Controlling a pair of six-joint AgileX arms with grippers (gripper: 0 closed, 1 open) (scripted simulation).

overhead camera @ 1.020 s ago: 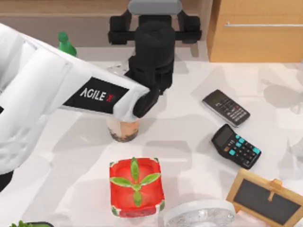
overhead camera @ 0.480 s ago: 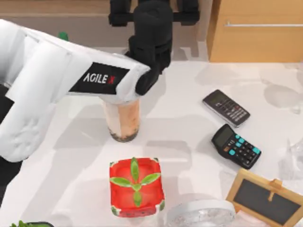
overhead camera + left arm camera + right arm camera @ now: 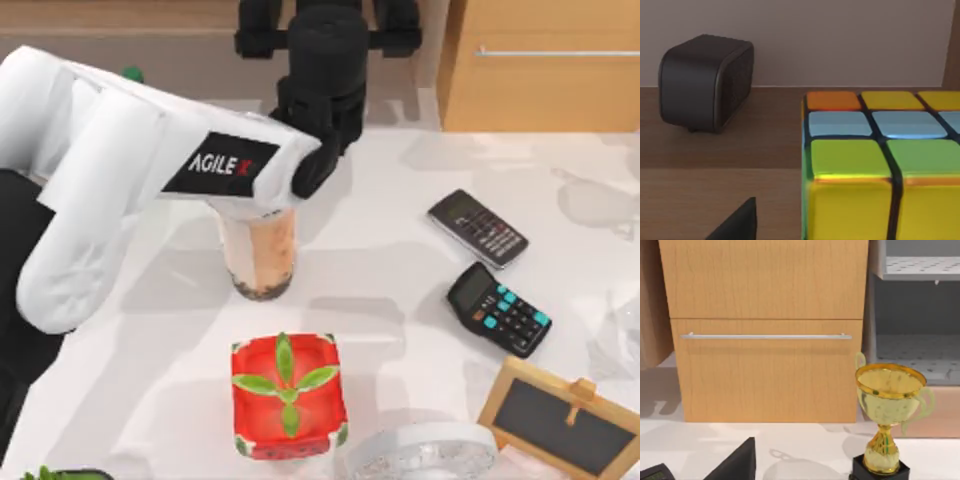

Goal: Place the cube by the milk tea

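While my white left arm (image 3: 150, 170) stretches from the table's left side toward its far edge, its black wrist hangs over the back of the table, above and just behind the milk tea (image 3: 260, 258), a tall clear plastic cup of pinkish-tan drink with dark pearls at the bottom, whose top is hidden under the arm. From the left wrist camera the cube (image 3: 880, 165), a small puzzle block with a grid of orange, pale blue, green and yellow squares, sits very close to the lens, right up at the gripper, with a brown wooden surface and a rounded black speaker-like box (image 3: 705, 82) behind it; I cannot tell how far the jaws are parted or whether they grip it. On the white table (image 3: 400, 300) lie a red box with green leaves (image 3: 288, 395) in front of the milk tea, a dark phone (image 3: 477, 228), a black calculator with teal keys (image 3: 498, 309), a small wood-framed chalkboard (image 3: 565, 420) and a white round fan (image 3: 420, 455). From the right wrist camera a wooden drawer cabinet (image 3: 767, 330) and a gold trophy cup (image 3: 887, 415) stand ahead
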